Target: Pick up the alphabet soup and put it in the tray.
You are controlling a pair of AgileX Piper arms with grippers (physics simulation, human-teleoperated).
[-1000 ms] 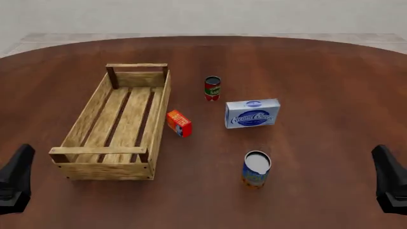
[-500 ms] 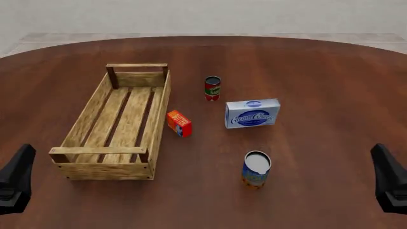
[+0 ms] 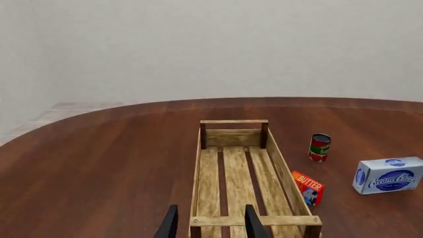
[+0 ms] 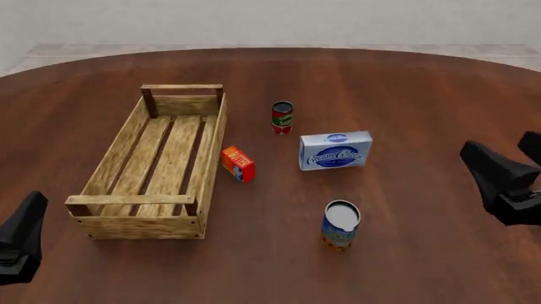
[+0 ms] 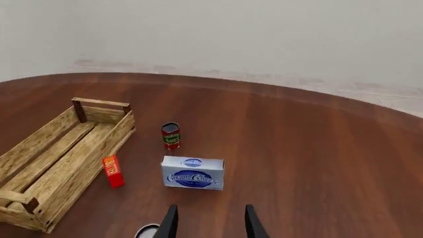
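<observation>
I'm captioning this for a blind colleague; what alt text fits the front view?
A long wooden tray lies at left on a brown table, with a blue-and-orange soup can standing nearer, to its right. Beyond sit a butter box, cream cheese box and small red can.

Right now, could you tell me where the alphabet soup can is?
In the front view, the alphabet soup stands upright on the table right of centre, nearer the arms than the cream cheese box and right of the tray.
</observation>
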